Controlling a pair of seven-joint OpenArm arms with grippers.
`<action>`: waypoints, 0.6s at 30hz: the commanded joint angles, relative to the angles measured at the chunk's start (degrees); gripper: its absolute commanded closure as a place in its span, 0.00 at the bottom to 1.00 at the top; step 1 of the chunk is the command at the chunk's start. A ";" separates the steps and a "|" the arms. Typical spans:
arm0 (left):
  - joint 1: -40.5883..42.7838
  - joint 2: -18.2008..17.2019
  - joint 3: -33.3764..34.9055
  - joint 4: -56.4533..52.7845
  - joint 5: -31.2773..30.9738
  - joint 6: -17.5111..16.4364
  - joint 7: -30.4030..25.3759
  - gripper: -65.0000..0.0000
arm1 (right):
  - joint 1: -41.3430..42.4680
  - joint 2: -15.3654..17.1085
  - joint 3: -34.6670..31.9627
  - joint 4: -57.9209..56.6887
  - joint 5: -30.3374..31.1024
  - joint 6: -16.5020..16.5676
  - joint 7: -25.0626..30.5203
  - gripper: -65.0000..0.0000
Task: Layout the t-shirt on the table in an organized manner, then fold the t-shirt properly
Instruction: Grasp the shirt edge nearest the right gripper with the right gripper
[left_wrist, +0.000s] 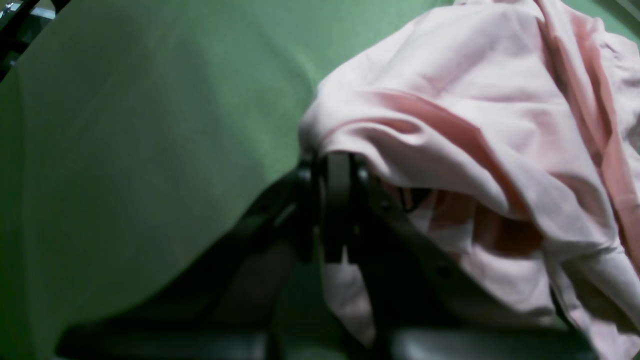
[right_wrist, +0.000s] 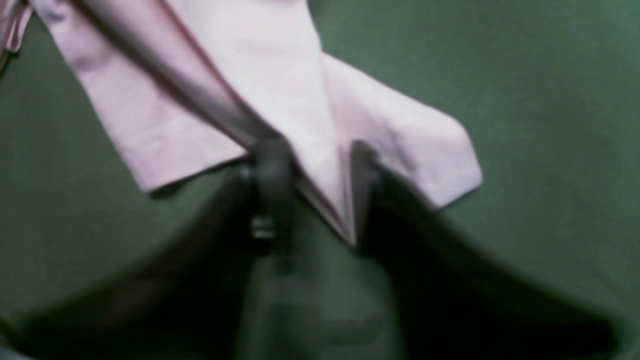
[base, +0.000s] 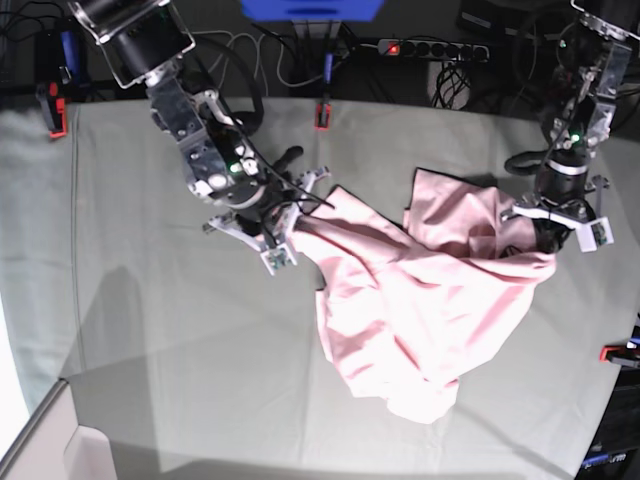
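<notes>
The pale pink t-shirt (base: 420, 300) lies crumpled right of the middle of the table (base: 180, 330), stretched between both grippers. My right gripper (base: 288, 228) is at the shirt's left end. In the right wrist view a folded edge of the t-shirt (right_wrist: 250, 60) runs between the fingers (right_wrist: 272, 170) of the right gripper (right_wrist: 315, 167), which is closing on it. My left gripper (base: 545, 243) holds the shirt's right end. In the left wrist view the left gripper (left_wrist: 336, 170) is shut, with bunched t-shirt (left_wrist: 475, 100) draped over it. No lettering shows.
Red-orange clamps (base: 55, 110) (base: 322, 113) (base: 620, 353) sit on the table's edges. A power strip (base: 430, 47) and cables lie beyond the far edge. A white box corner (base: 60, 455) pokes in at the bottom left. Green cloth (left_wrist: 150, 125) spreads left of the shirt.
</notes>
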 joint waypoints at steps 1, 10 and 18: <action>0.62 -0.86 -0.52 1.10 0.11 -0.05 -1.27 0.99 | 0.86 0.00 0.29 1.29 0.12 -0.03 1.05 1.00; 5.90 -0.95 -0.26 6.99 0.55 -0.75 -1.27 0.90 | -2.66 3.78 0.82 19.58 0.12 -0.03 0.79 1.00; 6.51 0.37 -0.44 7.78 0.11 -0.49 -1.36 0.40 | -3.27 5.54 9.08 22.92 0.38 -0.03 -0.88 1.00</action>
